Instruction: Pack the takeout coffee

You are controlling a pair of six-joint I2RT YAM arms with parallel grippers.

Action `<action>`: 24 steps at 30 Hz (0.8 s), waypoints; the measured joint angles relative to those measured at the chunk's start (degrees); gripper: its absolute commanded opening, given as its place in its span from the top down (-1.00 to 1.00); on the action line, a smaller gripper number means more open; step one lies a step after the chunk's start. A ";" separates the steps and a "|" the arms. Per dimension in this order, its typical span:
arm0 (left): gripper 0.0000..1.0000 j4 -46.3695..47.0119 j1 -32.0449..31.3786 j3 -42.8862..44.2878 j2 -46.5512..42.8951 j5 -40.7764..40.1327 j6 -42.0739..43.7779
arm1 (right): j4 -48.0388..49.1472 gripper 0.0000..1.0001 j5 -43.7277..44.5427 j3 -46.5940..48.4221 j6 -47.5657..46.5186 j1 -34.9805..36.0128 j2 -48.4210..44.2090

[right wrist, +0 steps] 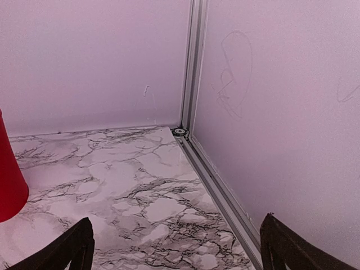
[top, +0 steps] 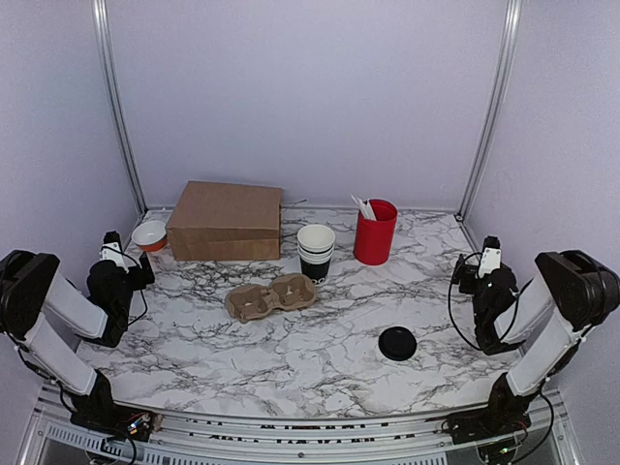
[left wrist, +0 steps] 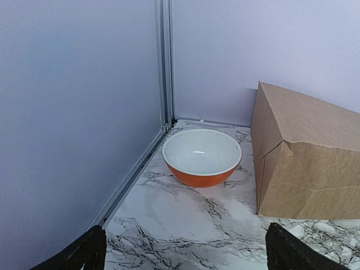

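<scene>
Gaping wide at opposite sides of the tabletop (top: 291, 363), the left pincer (left wrist: 187, 254) and right pincer (right wrist: 178, 248) grip nothing; a black lid (top: 397, 343) lies flat, apart from the cup stack (top: 316, 252).

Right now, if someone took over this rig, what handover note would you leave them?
Left gripper: open, empty, facing the orange bowl and paper bag.
Right gripper: open, empty, by the right wall.
The black lid lies loose on the table near the right arm. The stack of black cups stands behind the empty cardboard carrier. No lidded cup is in view.
Done: nothing packed.
Left: all of it.
</scene>
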 measured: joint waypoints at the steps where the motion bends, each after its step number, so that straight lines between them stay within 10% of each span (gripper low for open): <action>1: -0.98 0.00 0.00 0.00 0.00 0.00 0.00 | 0.00 -0.99 0.00 0.00 -0.02 0.00 0.00; 24: -0.98 0.00 0.26 0.00 0.00 -3.78 -2.45 | -0.02 -1.00 -0.81 0.00 0.11 -0.46 0.00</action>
